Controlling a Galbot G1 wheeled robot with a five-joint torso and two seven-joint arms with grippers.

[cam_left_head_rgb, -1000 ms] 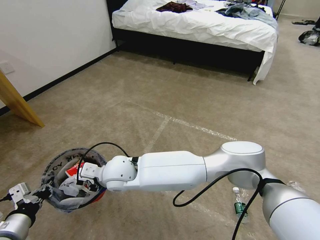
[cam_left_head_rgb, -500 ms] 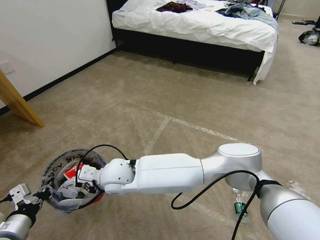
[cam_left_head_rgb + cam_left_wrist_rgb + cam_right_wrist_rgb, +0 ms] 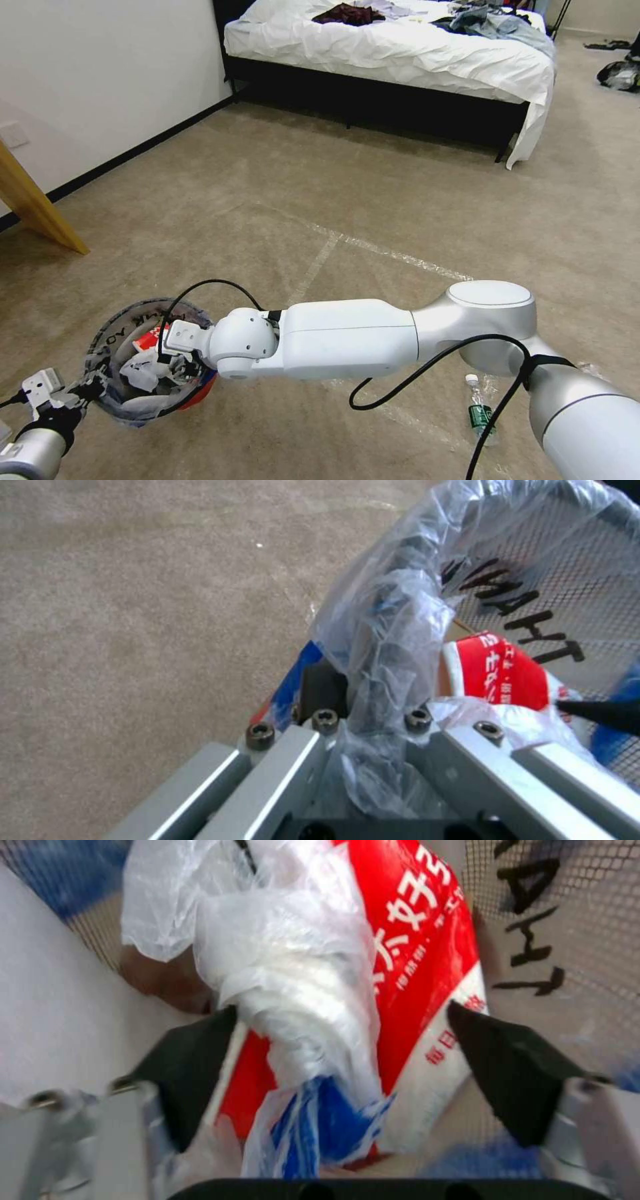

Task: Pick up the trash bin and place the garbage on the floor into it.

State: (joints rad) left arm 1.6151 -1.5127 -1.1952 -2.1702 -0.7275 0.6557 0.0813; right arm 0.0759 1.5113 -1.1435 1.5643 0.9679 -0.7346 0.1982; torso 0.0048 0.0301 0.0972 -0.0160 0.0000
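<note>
The trash bin (image 3: 133,400), red with a clear lettered bag over its rim, hangs above the floor (image 3: 373,200) at the lower left. My left gripper (image 3: 85,388) is shut on its left rim; the left wrist view shows the bag-covered rim (image 3: 393,605) pinched in the left gripper (image 3: 370,715). My right arm reaches across, and the right gripper (image 3: 175,360) sits inside the bin's mouth. In the right wrist view the right gripper (image 3: 340,1040) is open over garbage in the bin: a red wrapper (image 3: 413,940) and crumpled clear plastic (image 3: 280,950). A small plastic bottle (image 3: 479,413) lies on the carpet.
A bed (image 3: 400,53) with white sheets and clothes stands at the far side. A wooden leg (image 3: 33,207) slants by the white wall at the left. Tape lines (image 3: 373,248) cross the carpet. Dark items (image 3: 620,73) lie at the far right.
My right arm dipped a little into the bin half a second ago and has since lifted back. The bin and left gripper have barely moved.
</note>
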